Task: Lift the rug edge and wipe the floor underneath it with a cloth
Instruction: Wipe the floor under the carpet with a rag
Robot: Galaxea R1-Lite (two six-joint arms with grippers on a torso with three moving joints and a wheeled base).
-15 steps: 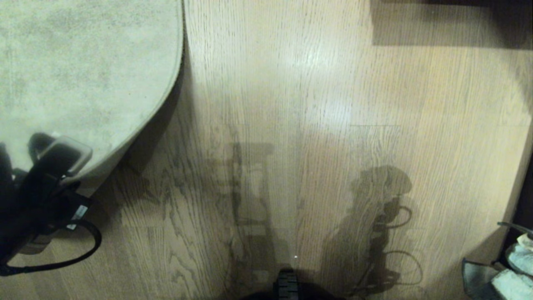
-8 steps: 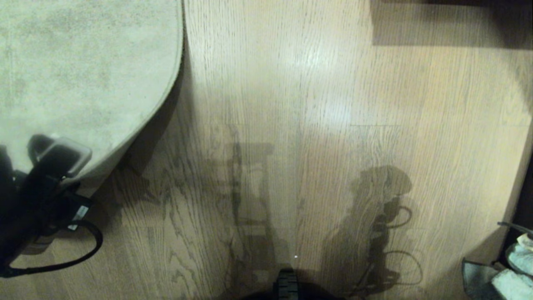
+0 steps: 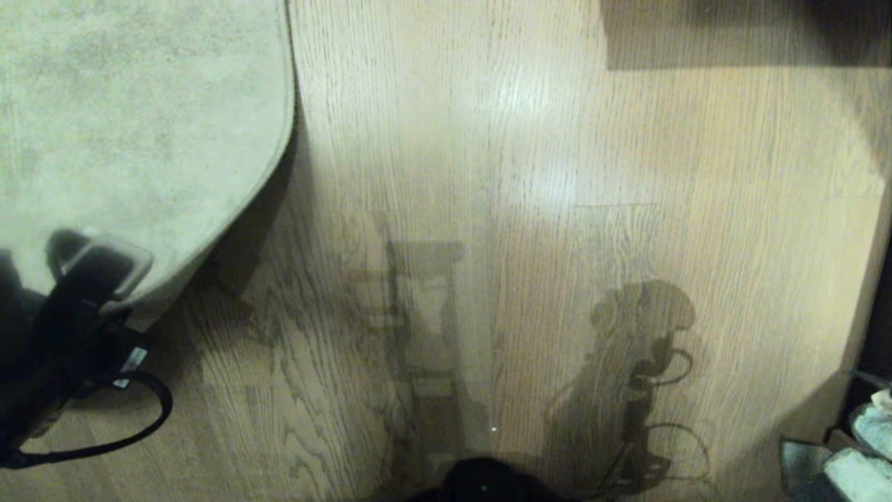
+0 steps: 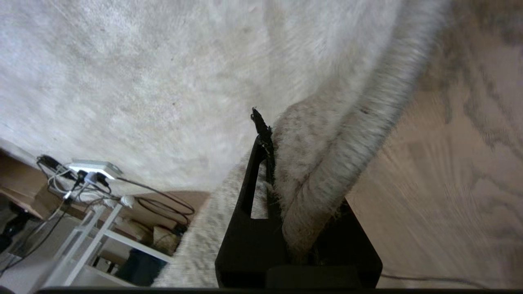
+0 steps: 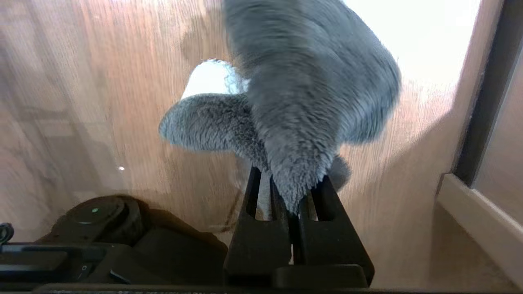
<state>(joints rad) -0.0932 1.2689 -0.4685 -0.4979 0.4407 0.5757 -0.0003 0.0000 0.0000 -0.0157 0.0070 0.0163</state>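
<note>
Fingers (image 4: pixel 269 163) tight on rug edge (image 4: pixel 351 139)

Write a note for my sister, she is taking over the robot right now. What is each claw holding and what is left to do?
Left gripper: shut on the rug edge, corner raised off the floor, at the head view's lower left.
Right gripper: shut on the cloth, hanging above the floor at the robot's right side.
Done: rug edge gripped and raised, cloth in hand.
Left: bring the cloth under the raised edge, wipe there, lower the rug.
</note>
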